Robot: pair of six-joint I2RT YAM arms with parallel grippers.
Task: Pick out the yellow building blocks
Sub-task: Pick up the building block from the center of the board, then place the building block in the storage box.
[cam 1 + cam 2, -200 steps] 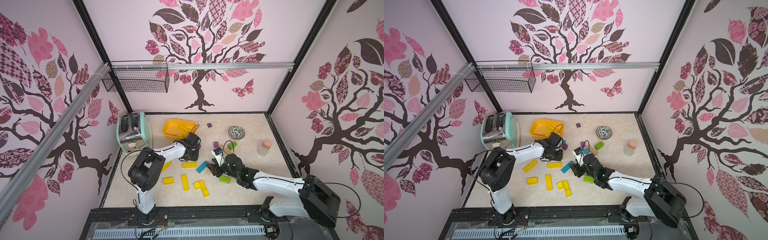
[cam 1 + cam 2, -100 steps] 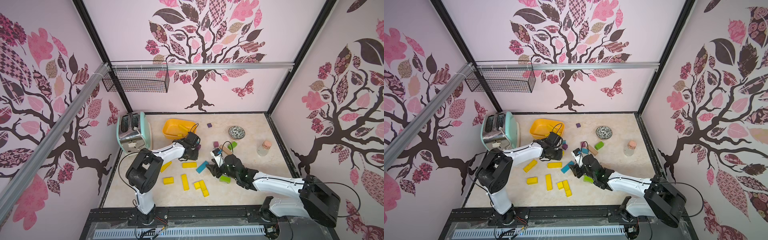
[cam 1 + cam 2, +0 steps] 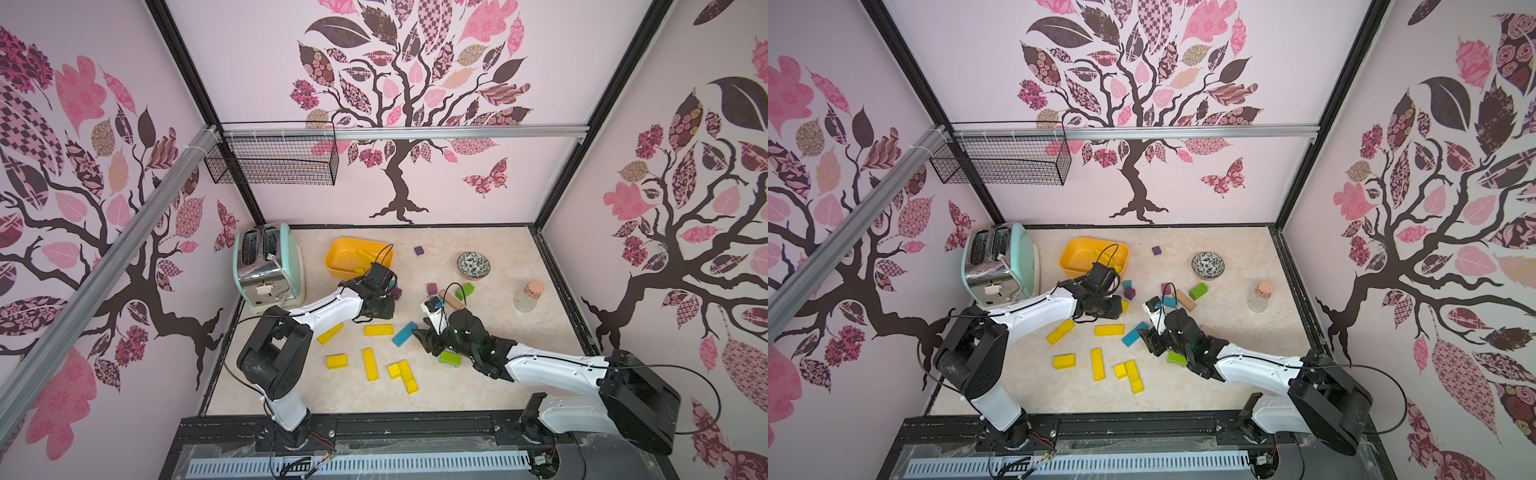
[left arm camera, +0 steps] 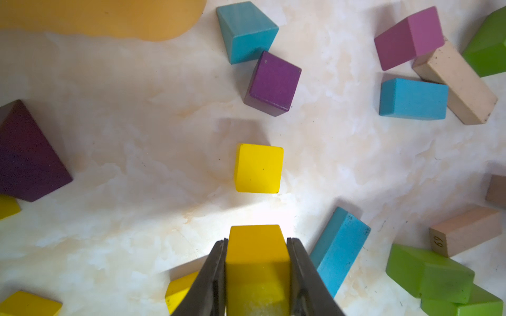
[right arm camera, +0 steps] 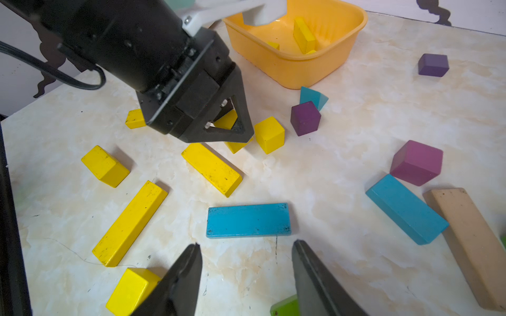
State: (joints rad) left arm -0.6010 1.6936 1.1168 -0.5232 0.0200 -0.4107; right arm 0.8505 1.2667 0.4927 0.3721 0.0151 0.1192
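My left gripper (image 4: 257, 240) is shut on a yellow building block (image 4: 257, 262), held low over the table beside the orange-yellow tub (image 5: 295, 65). The right wrist view shows that gripper (image 5: 232, 128) from the side, with a loose yellow cube (image 5: 269, 134) right next to it. Other yellow building blocks lie in front: a short bar (image 5: 212, 168), a long bar (image 5: 130, 223) and a small block (image 5: 105, 165). Two yellow blocks (image 5: 304, 34) lie inside the tub. My right gripper (image 5: 246, 243) hangs open and empty over the table, near a blue bar (image 5: 247, 219).
A toaster (image 3: 268, 266) stands at the back left. A patterned bowl (image 3: 473, 265) and a corked glass bottle (image 3: 525, 297) sit at the right. Purple cubes (image 5: 305, 117), a pink cube (image 5: 416, 161), a tan bar (image 5: 471, 246) and a green block (image 3: 451, 358) lie around my right gripper (image 3: 424, 338).
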